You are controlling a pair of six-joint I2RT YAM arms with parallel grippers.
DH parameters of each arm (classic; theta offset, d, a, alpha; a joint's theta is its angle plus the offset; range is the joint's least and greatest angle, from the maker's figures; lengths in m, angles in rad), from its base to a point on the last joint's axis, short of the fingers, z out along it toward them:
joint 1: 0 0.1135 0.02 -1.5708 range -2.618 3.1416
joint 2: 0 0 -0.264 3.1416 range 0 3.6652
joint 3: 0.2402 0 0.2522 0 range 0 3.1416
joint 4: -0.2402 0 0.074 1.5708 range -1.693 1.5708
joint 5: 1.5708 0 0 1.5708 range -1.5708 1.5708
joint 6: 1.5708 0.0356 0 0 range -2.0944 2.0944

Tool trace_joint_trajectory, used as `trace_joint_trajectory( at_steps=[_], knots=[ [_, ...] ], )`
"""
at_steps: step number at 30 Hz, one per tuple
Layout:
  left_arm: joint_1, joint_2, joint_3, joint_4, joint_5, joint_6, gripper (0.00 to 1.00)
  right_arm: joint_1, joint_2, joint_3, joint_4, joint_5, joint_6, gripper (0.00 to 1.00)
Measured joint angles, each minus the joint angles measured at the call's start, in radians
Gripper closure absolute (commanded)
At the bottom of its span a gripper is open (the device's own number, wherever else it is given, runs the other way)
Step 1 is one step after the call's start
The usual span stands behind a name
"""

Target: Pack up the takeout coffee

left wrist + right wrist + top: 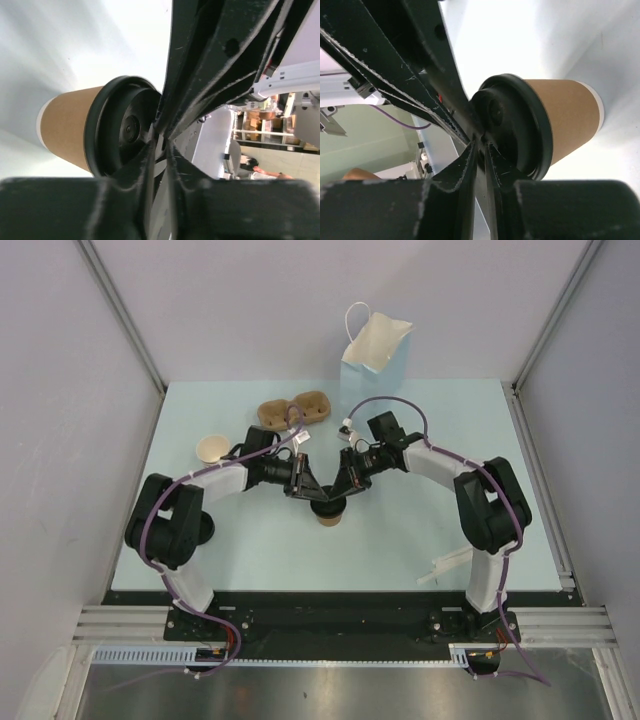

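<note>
The takeout coffee (pixel 329 514), a brown kraft cup with a black lid, stands upright at the table's middle. My left gripper (pixel 314 492) and right gripper (pixel 341 491) meet tip to tip right over its lid, both with jaws closed. In the left wrist view the cup (pixel 67 130) and its lid (pixel 117 132) lie just past my shut left gripper (pixel 161 137), whose tips touch the lid's top. In the right wrist view the cup (pixel 565 117) and lid (pixel 520 125) sit against my shut right gripper (pixel 480 142). The blue paper bag (pixel 375 348) stands open at the back.
A lidless tan cup (pixel 212 448) sits behind the left arm. A brown pulp carrier with two cup wells lies behind the grippers. A white strip (pixel 447 568) lies near the right arm's base. Grey walls close in both sides.
</note>
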Motion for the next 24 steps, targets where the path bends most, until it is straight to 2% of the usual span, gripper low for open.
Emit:
trace_joint_trajectory(
  at_steps=[1,2,7,8,10,11,14,16,18,24],
  knots=[
    [0.0,-0.006,0.008,-0.018,-0.005,0.011,0.68,-0.001,-0.007,-0.001,0.006,0.0,0.007,0.8],
    [0.001,-0.013,0.019,-0.039,-0.013,0.021,0.59,-0.002,-0.016,-0.001,0.01,0.0,0.016,0.78],
    [0.005,-0.081,0.097,-0.167,-0.092,0.118,0.37,-0.016,-0.093,-0.003,0.045,0.0,0.049,0.69],
    [0.005,-0.105,0.119,-0.198,-0.123,0.149,0.22,-0.02,-0.116,-0.003,0.053,-0.002,0.057,0.61],
    [0.004,-0.141,0.146,-0.232,-0.166,0.191,0.01,-0.034,-0.153,-0.003,0.059,-0.006,0.063,0.51],
    [0.003,-0.164,0.164,-0.261,-0.203,0.233,0.0,-0.039,-0.172,-0.003,0.059,-0.008,0.064,0.41],
    [-0.012,-0.208,0.211,-0.347,-0.315,0.356,0.0,-0.071,-0.222,-0.003,0.05,-0.005,0.051,0.25],
    [-0.047,-0.224,0.24,-0.401,-0.402,0.443,0.01,-0.105,-0.242,-0.003,0.037,0.007,0.039,0.1],
    [-0.096,-0.23,0.259,-0.438,-0.479,0.51,0.01,-0.143,-0.253,-0.003,0.015,0.027,0.02,0.0],
    [-0.261,-0.207,0.349,-0.549,-0.67,0.641,0.0,-0.239,-0.261,-0.003,-0.066,0.1,-0.045,0.0]
  ],
)
